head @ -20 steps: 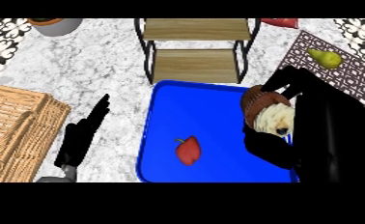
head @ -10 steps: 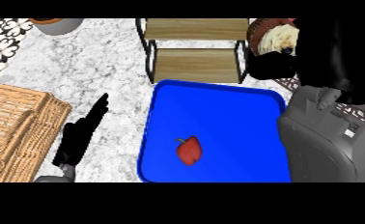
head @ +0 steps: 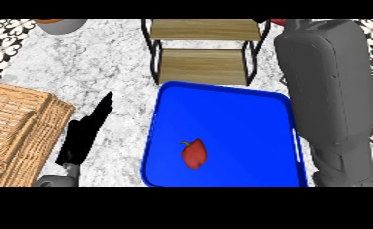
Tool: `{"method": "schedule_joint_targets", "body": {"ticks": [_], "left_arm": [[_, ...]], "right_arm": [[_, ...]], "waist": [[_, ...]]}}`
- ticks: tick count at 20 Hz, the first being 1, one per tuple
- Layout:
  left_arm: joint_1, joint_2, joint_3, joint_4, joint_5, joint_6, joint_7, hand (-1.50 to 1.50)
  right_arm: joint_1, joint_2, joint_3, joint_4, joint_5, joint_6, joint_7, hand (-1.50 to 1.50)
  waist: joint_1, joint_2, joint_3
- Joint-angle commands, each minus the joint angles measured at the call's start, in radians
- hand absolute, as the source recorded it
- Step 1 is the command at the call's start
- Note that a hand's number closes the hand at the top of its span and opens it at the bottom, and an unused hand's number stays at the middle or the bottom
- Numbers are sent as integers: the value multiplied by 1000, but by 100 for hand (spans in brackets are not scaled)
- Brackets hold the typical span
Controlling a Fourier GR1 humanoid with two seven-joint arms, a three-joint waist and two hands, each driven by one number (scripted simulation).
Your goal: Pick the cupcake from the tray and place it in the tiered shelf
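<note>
- Since half a second ago, the right forearm (head: pixel 320 90) has stretched further up the head view's right side; its hand and the cupcake it carried beside the tiered shelf (head: pixel 204 50) now lie past the picture's top edge, out of sight.
- Head view: white-grey marbled counter (head: pixel 109 65), patterned tiles at the top left corner.
- Blue tray (head: pixel 226 129) sits below the shelf, holding only a red pepper (head: pixel 194 154).
- Woven basket (head: pixel 25 129) lies at the left edge; a grey pot (head: pixel 64 24) stands at top left.
- Left hand (head: pixel 86 133) rests beside the basket, fingers straight and pressed together, touching nothing.
- Whether the right hand's fingers grip the cupcake cannot be told.
- No writing shows.
</note>
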Motion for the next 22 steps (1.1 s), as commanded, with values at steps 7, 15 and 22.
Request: {"method": "schedule_joint_targets", "body": {"ticks": [7,15,22], "left_arm": [[-36,-17,5,56,-13,-15,-29,0],[-3,-22,-7,27,-15,-21,-45,0],[-72,-47,-26,12,-33,-2,27,0]], "right_arm": [[-193,-27,-81,542,-38,-202,-173,150],[-210,60,-302,647,-263,-373,-240,150],[-250,103,-483,690,-523,-553,-381,-150]], "waist": [[8,5,0],[38,14,4],[51,19,3]]}}
